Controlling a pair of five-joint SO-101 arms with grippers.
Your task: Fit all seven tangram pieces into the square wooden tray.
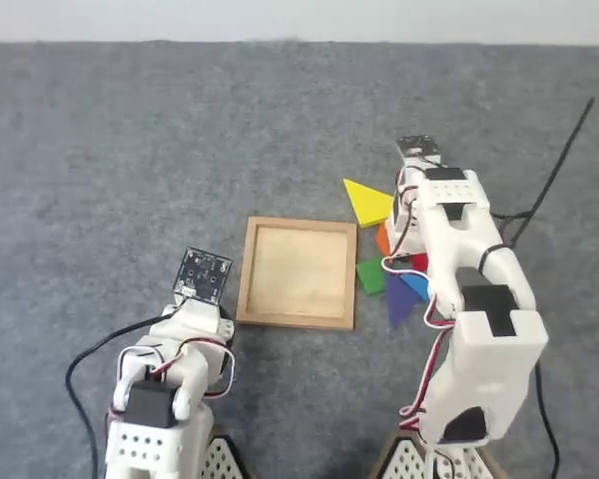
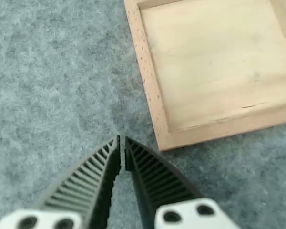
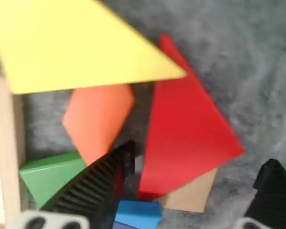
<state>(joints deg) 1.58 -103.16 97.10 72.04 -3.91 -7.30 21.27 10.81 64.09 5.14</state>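
Observation:
The square wooden tray [image 1: 248, 271] lies mid-table with nothing in it. Right of it the pieces cluster: a yellow triangle [image 1: 367, 200], orange piece [image 1: 382, 239], green piece [image 1: 370, 276], blue piece [image 1: 415, 286] and purple piece [image 1: 399, 307]. My right arm [image 1: 459, 239] hangs over them. My right gripper [image 3: 200, 155] is open, straddling the red triangle [image 3: 186, 138], with the yellow triangle [image 3: 71, 43], orange piece [image 3: 97, 117], green piece [image 3: 50, 179] and a tan piece [image 3: 193, 193] around it. My left gripper [image 2: 122, 140] is shut and holds nothing, just off the tray's [image 2: 152, 95] near corner.
Grey carpet-like cloth [image 1: 130, 150] covers the whole table. A black cable [image 1: 554, 170] runs off to the right behind the right arm, and another cable [image 1: 90, 359] loops beside the left arm's base.

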